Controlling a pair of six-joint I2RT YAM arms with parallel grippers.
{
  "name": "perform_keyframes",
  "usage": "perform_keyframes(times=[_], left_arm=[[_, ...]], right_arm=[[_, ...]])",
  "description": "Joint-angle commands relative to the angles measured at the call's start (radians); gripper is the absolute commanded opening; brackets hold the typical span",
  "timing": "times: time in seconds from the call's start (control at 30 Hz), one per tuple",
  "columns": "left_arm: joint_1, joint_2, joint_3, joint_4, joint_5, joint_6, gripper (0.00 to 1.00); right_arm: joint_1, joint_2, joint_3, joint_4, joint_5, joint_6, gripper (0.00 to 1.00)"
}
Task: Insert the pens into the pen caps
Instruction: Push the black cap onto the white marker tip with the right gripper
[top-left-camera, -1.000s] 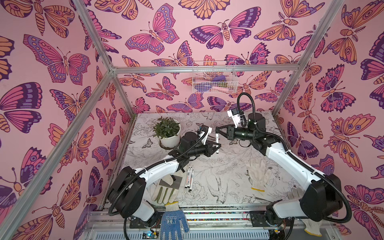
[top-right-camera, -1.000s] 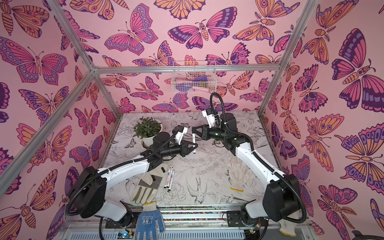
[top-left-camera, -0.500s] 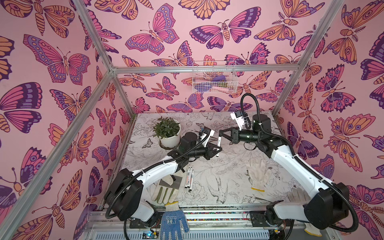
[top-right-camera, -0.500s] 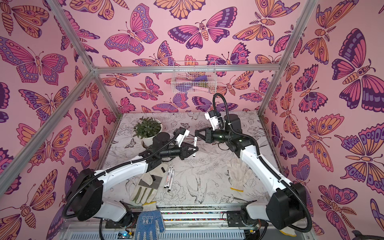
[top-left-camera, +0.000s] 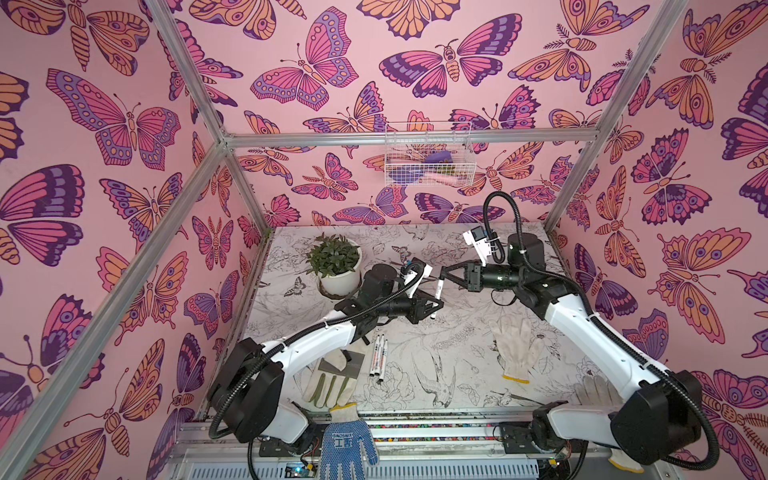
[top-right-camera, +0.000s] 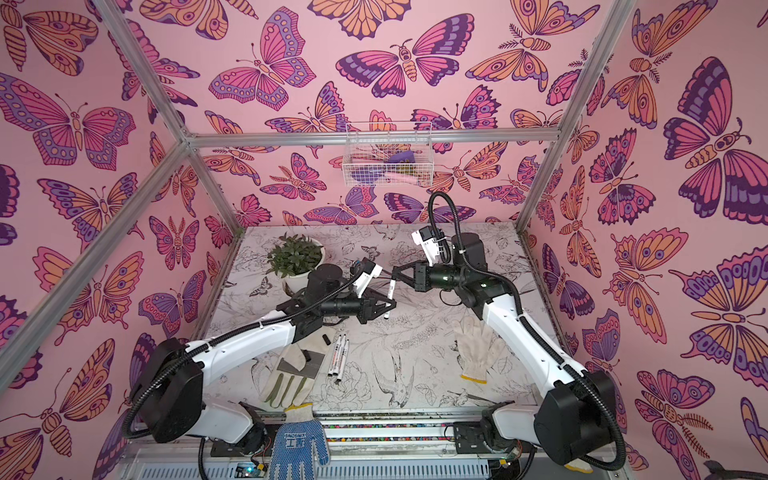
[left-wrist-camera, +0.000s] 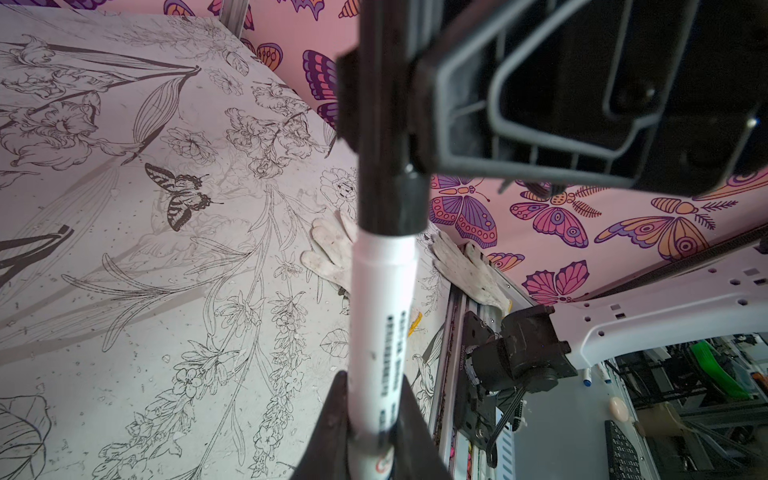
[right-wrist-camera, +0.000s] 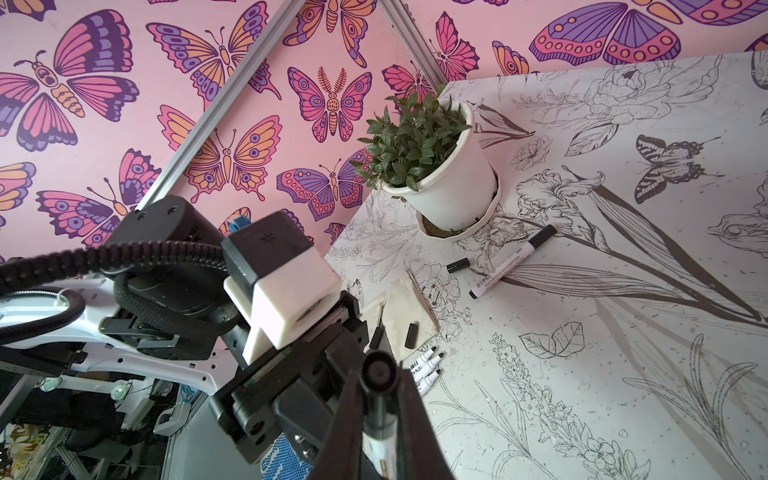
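Over the last second the pen (top-left-camera: 438, 289), clamped in the left gripper (top-left-camera: 435, 304), has been carried slightly right at mid-table. Its tip is now met by the cap (left-wrist-camera: 390, 199), clamped in the right gripper (top-left-camera: 444, 275). The cap appears seated, though how fully cannot be judged; three uncapped pens (top-left-camera: 379, 358) at the near left are left to be done.

We could read almost nothing. On the blue glove (top-left-camera: 348, 446), well apart from the plant pot (top-left-camera: 340, 284), we made out a white printed mark beginning with 工; the smaller line above it was illegible. The pen (right-wrist-camera: 505, 268) just beside the plant pot bore fine print too small to read.
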Motion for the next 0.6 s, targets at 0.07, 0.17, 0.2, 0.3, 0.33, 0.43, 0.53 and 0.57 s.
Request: perform_keyframes(times=[0.07,0.17,0.2,0.3,0.33,0.43,0.53,0.57], left_arm=[[0.063,0.013,0.048,0.1,-0.25,-0.072,0.0],[0.063,0.019,0.054,0.086,-0.257,-0.069,0.0],[0.063,0.02,0.054,0.079,-0.256,-0.067,0.0],[0.064,0.026,0.062,0.054,-0.256,-0.059,0.0],[0.063,0.028,0.064,0.048,-0.25,-0.053,0.0],[0.063,0.032,0.062,0.043,-0.246,-0.051,0.0],[0.064,0.04,0.058,0.03,-0.24,-0.039,0.0],[0.065,0.044,0.059,0.023,-0.236,-0.033,0.0]], right_arm=[[0.045,-0.077,-0.041,-0.288,-0.237,-0.029,0.0],[0.045,-0.092,-0.03,-0.372,-0.201,-0.086,0.0],[0.045,-0.095,-0.032,-0.371,-0.203,-0.084,0.0],[0.045,-0.097,-0.034,-0.351,-0.233,-0.064,0.0],[0.045,-0.096,-0.036,-0.338,-0.24,-0.052,0.0],[0.045,-0.092,-0.036,-0.316,-0.268,-0.026,0.0],[0.044,-0.095,-0.038,-0.314,-0.275,-0.02,0.0],[0.044,-0.097,-0.037,-0.317,-0.274,-0.018,0.0]])
